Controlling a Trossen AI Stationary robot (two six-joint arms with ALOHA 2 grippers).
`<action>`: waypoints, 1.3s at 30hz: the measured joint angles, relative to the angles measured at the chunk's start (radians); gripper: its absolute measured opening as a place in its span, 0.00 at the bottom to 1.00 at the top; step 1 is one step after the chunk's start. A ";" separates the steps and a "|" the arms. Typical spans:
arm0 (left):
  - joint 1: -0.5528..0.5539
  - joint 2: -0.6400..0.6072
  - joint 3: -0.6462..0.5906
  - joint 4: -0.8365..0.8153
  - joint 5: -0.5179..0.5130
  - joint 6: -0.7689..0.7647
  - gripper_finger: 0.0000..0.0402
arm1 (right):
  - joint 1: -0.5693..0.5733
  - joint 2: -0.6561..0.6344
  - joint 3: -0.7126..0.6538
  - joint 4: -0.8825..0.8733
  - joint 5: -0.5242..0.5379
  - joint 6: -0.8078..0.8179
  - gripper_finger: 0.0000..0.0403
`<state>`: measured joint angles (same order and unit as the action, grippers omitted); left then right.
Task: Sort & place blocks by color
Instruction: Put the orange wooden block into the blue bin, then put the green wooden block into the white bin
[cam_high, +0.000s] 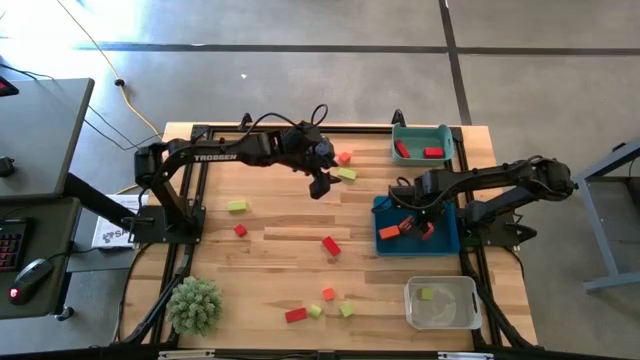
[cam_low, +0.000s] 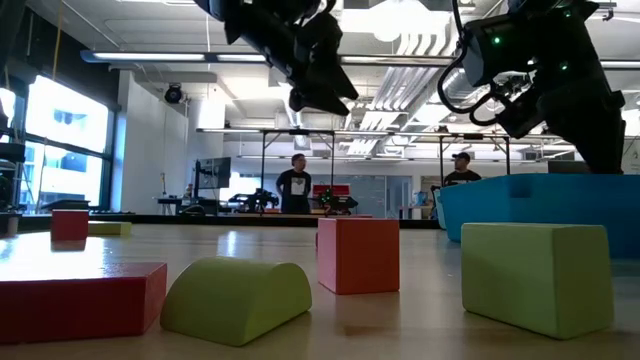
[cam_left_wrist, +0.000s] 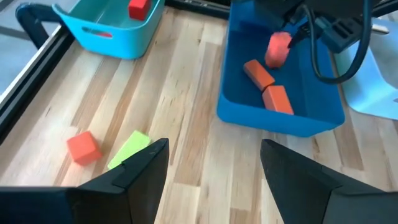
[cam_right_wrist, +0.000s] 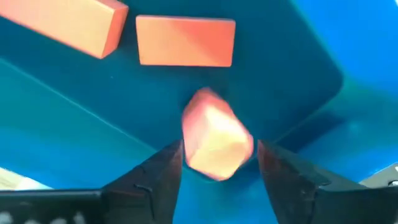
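Note:
My right gripper (cam_right_wrist: 219, 163) hangs open over the blue bin (cam_high: 444, 238). A blurred orange block (cam_right_wrist: 214, 142) shows between and just beyond its fingertips, above two orange blocks (cam_right_wrist: 185, 41) on the bin floor. The same block (cam_left_wrist: 278, 48) appears under that gripper in the left wrist view. My left gripper (cam_high: 320, 183) is open and raised above the far middle of the table. Beside it, an orange block (cam_high: 344, 157) and a yellow-green block (cam_high: 347, 173) lie flat on the wood. More red, orange and yellow-green blocks (cam_high: 331, 245) are scattered nearer. My right gripper has the blurred orange block (cam_right_wrist: 214, 142) between its open fingertips, pointing down into the blue bin. The block is clear of the bin floor. I cannot tell whether either finger touches it.
A teal bin (cam_high: 440, 133) at the far right holds red blocks. A clear bin (cam_high: 442, 320) at the near right holds a yellow-green block. A spiky green plant ball (cam_high: 194, 303) sits at the near left corner. In the low view, people stand in the room behind.

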<state>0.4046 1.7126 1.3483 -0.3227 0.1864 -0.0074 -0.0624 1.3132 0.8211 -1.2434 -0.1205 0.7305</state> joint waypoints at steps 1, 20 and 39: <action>0.001 0.000 0.000 -0.006 0.000 0.000 0.61 | 0.000 0.000 0.000 0.001 0.001 0.004 0.50; 0.029 -0.019 -0.001 -0.020 -0.075 0.014 0.61 | -0.002 0.000 0.109 0.048 0.029 -0.015 0.54; 0.093 -0.065 0.000 -0.025 -0.125 -0.032 0.61 | -0.205 0.000 0.169 0.787 0.169 -0.476 0.54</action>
<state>0.4977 1.6474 1.3481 -0.3478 0.0618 -0.0393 -0.2672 1.3128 0.9897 -0.4565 0.0483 0.2550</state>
